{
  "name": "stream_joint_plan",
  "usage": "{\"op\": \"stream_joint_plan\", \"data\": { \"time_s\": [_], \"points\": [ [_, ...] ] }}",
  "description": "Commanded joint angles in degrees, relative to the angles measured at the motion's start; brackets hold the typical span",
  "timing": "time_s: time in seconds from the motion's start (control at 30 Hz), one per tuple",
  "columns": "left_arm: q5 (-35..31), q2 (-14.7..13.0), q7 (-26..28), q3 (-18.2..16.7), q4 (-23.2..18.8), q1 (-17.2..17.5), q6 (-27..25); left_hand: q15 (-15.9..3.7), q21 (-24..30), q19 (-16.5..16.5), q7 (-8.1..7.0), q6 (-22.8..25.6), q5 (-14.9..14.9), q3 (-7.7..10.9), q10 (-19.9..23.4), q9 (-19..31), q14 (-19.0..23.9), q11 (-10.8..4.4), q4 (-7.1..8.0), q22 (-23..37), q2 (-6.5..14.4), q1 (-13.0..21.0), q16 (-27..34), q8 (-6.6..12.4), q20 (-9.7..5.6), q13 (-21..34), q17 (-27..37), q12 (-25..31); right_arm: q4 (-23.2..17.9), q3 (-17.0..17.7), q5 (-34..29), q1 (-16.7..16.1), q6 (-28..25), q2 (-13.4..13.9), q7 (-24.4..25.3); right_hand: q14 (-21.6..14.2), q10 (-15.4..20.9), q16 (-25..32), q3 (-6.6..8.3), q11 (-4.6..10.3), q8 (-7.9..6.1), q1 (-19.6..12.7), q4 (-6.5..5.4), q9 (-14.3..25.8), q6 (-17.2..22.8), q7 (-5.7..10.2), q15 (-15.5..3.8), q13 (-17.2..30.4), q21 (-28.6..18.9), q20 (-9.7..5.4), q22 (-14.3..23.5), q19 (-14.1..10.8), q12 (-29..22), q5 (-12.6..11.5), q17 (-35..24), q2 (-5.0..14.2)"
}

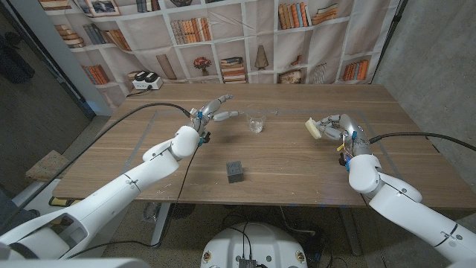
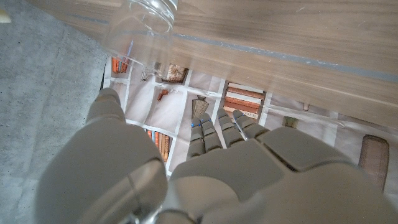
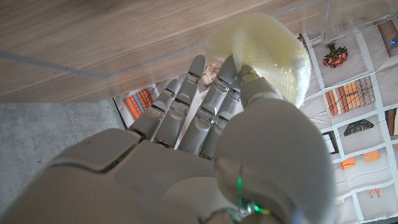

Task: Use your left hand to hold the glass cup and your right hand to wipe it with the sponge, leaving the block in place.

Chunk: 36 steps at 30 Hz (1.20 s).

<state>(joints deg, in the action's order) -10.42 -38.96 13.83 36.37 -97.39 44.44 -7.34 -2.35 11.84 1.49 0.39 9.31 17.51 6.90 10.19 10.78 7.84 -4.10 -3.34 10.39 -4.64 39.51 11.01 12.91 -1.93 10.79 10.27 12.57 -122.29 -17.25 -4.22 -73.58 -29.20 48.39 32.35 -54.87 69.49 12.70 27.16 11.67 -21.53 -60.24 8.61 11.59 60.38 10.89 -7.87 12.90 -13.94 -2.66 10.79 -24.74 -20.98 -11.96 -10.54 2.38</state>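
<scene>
Block (image 1: 235,171): dark cube at the near middle of the wooden table (image 1: 297,186), closest to the head camera; well apart from both hands; meant to stay put.

Glass cup (image 1: 257,123): upright beyond the block, toward the far middle of the table; clear and hard to read against the wood; seen again in the left wrist view as a transparent rim (image 2: 146,18) beyond the fingertips.

Left hand (image 1: 212,112): released, fingers spread and pointing toward the cup; near it but apart, nothing held (no contact visible in either view).

Right hand (image 1: 333,128): grasping the sponge (image 1: 314,129); pale yellow pad pinched at the fingertips, plain in the right wrist view (image 3: 264,53); well to the right of the cup.

Stage: reach toward the cup, by the look of it; hold not yet made, wiping not begun.

Risk, cup: likely to tip or skid if the spread fingers close off-centre or strike the rim first; light, smooth glass; little friction on the wood.

Risk, order: wiping before a firm left hold would probably push the cup across the table.

Risk, block: low while both arms work the far half; a low sweep of either forearm across the near middle could nudge it.

Risk, sponge: held only at the fingertips, so could slip under wiping pressure.
</scene>
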Motion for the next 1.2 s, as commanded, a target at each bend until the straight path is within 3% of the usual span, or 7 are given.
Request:
{"op": "stream_joint_plan", "data": {
  "time_s": [0.03,0.47,0.5,1.2],
  "points": [
    [-4.3,1.31,-1.29,3.46,1.68,-1.56,-2.13,-0.4,-0.34,-0.52,-0.12,-0.68,0.28,-0.01,-0.46,0.33,-0.69,-0.09,-0.28,0.14,-0.18,-0.3,-0.22,-0.32,0.02,0.32,0.1,-0.38,1.06,-0.84,-0.11,1.27,0.4,-0.36,-0.44,-0.41,0.24,-0.33,-0.05,0.21,-0.31,-0.2,-0.07,0.14,1.82,1.3,-5.13,0.24,0.14,-1.59,0.32,-0.1,-0.17,-0.18,-0.16,0.28],
    [-4.38,2.25,-2.52,4.43,3.94,-2.62,-2.56,0.02,-0.57,-1.34,-0.03,-2.52,0.49,-0.58,-2.31,0.37,-2.5,0.38,-0.11,0.09,-0.31,-0.47,-0.68,-1.21,0.35,0.36,0.16,-1.15,1.37,-1.27,0.23,1.79,-0.06,-0.41,-0.79,-0.51,0.4,-0.5,-0.1,0.22,-0.22,-0.26,-0.07,0.13,1.77,1.33,-5.21,0.3,0.2,-1.46,0.32,-0.1,-0.16,-0.12,-0.17,0.31],
    [-4.39,2.4,-2.71,4.6,4.28,-2.85,-2.51,-0.01,-0.6,-1.48,-0.02,-2.7,0.52,-0.66,-2.44,0.38,-2.67,-0.08,-0.08,0.08,-0.31,-0.5,-0.69,-1.28,0.34,0.36,0.17,-1.18,1.39,-1.3,0.23,1.82,-0.03,-0.37,-0.82,-0.5,0.4,-0.52,-0.11,0.22,-0.22,-0.26,-0.07,0.13,1.78,1.32,-5.19,0.29,0.2,-1.47,0.32,-0.12,-0.15,-0.12,-0.16,0.3],
    [-4.34,5.68,-2.69,6.68,10.65,-6.14,2.3,-0.3,-0.77,-2.34,-0.43,-1.97,0.77,-0.94,-2.31,0.42,-2.81,-0.5,0.01,0.03,-0.08,-0.33,-0.45,-0.99,0.33,0.39,0.17,-1.0,1.21,-1.2,0.72,1.63,-0.58,-0.38,-0.41,-0.35,0.61,-0.98,-0.16,0.21,-0.18,-0.24,-0.12,0.13,1.96,1.32,-5.07,0.3,0.27,-1.6,0.32,-0.14,-0.07,-0.05,-0.07,0.29]
  ]
}}
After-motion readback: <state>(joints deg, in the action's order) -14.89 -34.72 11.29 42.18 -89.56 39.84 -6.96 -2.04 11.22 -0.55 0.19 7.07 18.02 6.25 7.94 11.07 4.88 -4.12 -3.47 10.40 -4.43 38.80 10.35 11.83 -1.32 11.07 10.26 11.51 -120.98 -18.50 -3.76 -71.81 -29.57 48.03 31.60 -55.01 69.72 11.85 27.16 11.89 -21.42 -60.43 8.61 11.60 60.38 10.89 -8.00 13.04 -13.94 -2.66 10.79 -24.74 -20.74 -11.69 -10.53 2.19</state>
